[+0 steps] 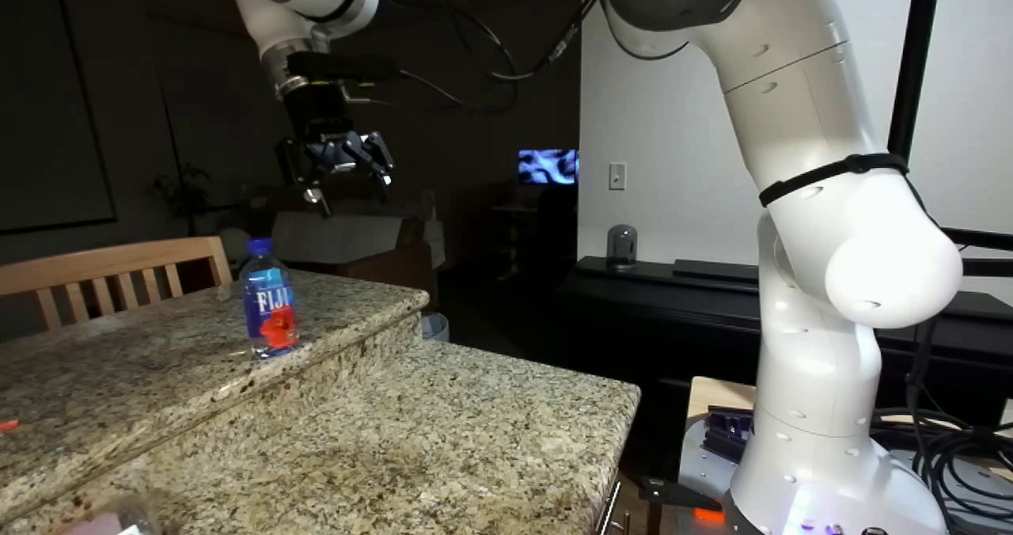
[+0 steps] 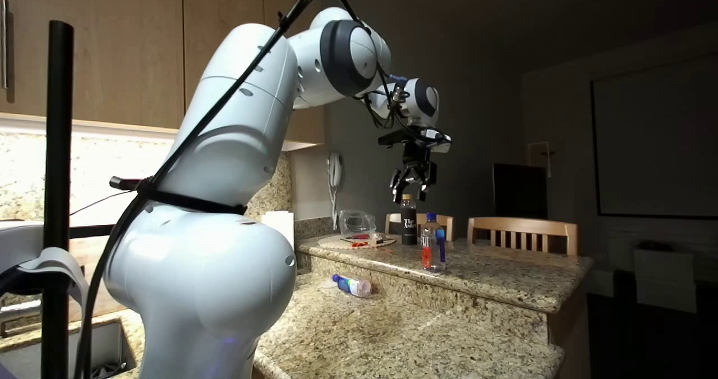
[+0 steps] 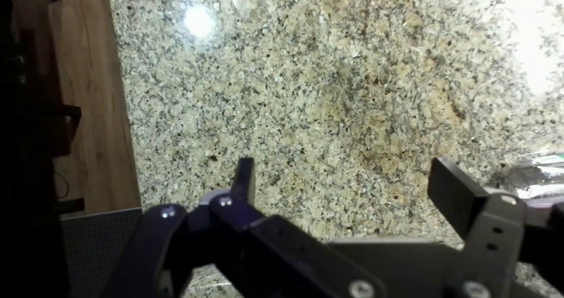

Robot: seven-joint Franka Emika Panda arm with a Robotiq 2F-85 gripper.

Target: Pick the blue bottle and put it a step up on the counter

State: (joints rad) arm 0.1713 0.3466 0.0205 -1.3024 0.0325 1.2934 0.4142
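Note:
A clear FIJI bottle with blue cap and blue-red label (image 1: 270, 301) stands upright on the raised counter step (image 1: 119, 392), near its edge; it also shows in an exterior view (image 2: 433, 247). A second clear bottle with a blue cap (image 2: 352, 285) lies on its side on the lower counter (image 2: 364, 334); part of it shows at the right edge of the wrist view (image 3: 539, 179). My gripper (image 1: 352, 191) is in the air above the counters, pointing down. In the wrist view my gripper (image 3: 341, 170) is open, with only granite between its fingers.
A dark bottle with a tan cap (image 2: 408, 227) stands on the raised step behind the FIJI bottle. A round mat (image 2: 331, 241) with small red items and a clear plastic container (image 2: 357, 222) are further along it. Wooden chairs (image 2: 521, 233) stand behind the raised counter.

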